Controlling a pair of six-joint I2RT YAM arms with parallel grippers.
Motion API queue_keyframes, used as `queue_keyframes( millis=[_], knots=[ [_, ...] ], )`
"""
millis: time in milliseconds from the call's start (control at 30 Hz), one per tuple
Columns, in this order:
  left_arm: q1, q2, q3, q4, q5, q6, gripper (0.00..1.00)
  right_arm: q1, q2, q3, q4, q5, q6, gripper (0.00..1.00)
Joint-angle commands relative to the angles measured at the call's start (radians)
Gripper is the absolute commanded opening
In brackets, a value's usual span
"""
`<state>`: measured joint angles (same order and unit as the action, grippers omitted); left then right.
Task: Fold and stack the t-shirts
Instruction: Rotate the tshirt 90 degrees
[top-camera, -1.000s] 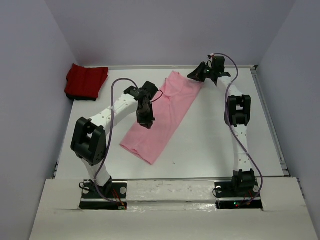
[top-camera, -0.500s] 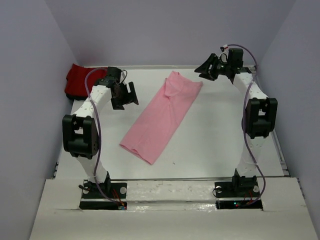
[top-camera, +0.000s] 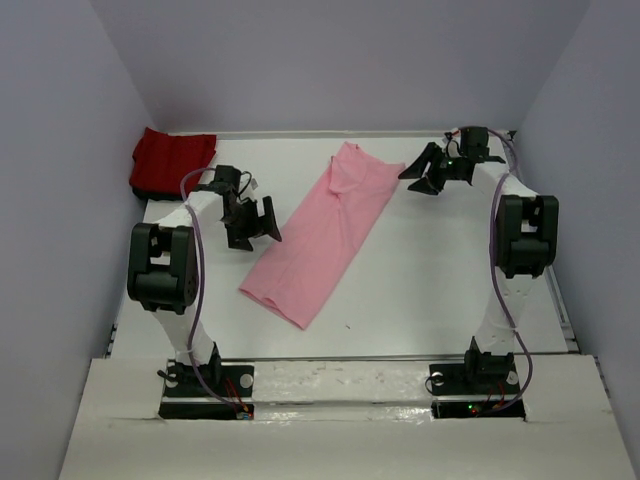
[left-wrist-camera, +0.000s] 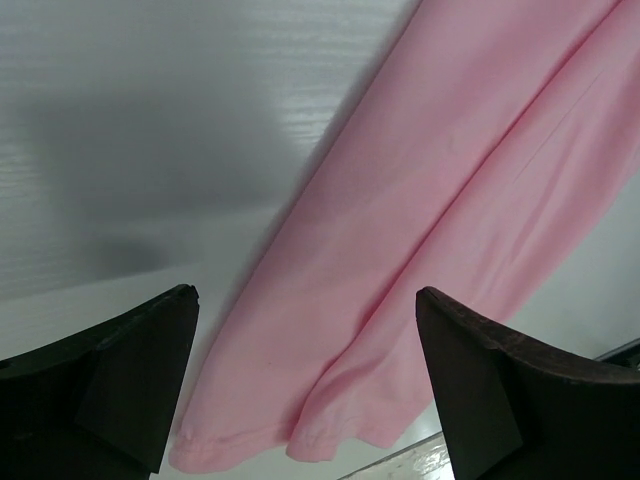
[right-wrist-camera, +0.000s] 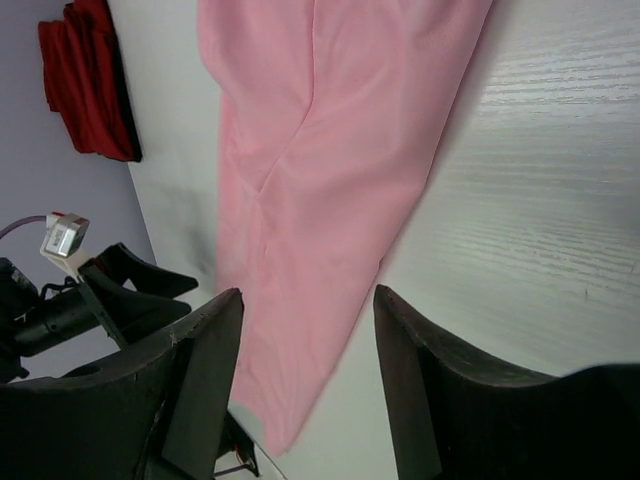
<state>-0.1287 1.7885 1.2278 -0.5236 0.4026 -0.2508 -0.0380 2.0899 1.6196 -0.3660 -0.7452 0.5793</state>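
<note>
Pale walls (top-camera: 350, 60) close in the white surface (top-camera: 430, 290) on three sides. The deep red t-shirt (top-camera: 172, 163) is heaped in the far left corner against the wall, close beside the left arm.

I have the left arm (top-camera: 160, 265) folded high at its elbow, with the forearm reaching in toward the middle. The left gripper (top-camera: 255, 226) hangs just beside the left edge of the light pink t-shirt (top-camera: 325, 235), jaws spread wide with nothing between them. Its wrist view looks down on the shirt's near end.

The right arm (top-camera: 522, 235) stands tall along the right side and bends over at the top. The right gripper (top-camera: 423, 175) hovers near the pink t-shirt's far right corner, its jaws also apart and empty.

The pink t-shirt lies flat in the middle of the surface as a long narrow band. It runs on a diagonal from far centre to near left, and a lengthwise crease shows along it. The red t-shirt shows ridged folds across its top.
</note>
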Motion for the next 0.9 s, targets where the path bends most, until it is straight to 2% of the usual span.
queue_keyframes(
  millis=[0,500,867],
  knots=[
    [0.006,-0.017,-0.062,0.031,0.065,0.034,0.98,-0.003,0.033,0.019,0.021,0.013,-0.024,0.61],
    [0.011,-0.043,-0.175,0.033,0.070,0.079,0.96,-0.013,0.160,0.046,0.064,0.020,-0.015,0.60],
    [0.011,-0.084,-0.182,-0.032,0.068,0.111,0.95,-0.013,0.286,0.175,0.117,0.035,0.045,0.58]
  ],
)
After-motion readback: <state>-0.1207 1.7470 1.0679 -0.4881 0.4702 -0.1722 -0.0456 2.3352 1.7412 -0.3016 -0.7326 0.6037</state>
